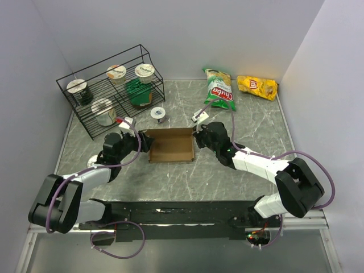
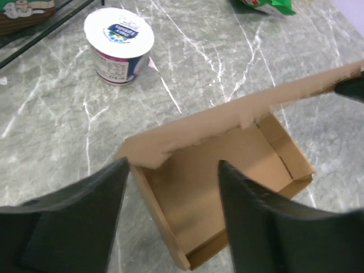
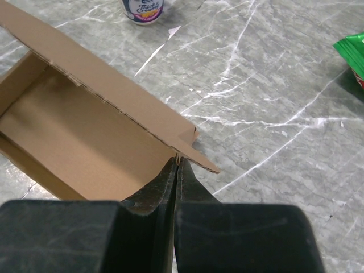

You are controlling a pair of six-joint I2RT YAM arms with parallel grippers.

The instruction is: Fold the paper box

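Grey veined marble (image 1: 261, 125), corrugated brown paper box (image 1: 170, 149)

Paper box (image 1: 170, 147) — plain brown corrugated cardboard, unprinted. It sits at the centre of the top view, partly formed into a shallow open-topped tray: base flat, low walls raised along the sides. In the left wrist view (image 2: 216, 187) one long flap stands above the tray along its upper edge, which is cut in a stepped notch. In the right wrist view (image 3: 74, 142) it fills the left half — a small tab juts from the corner at lower centre.
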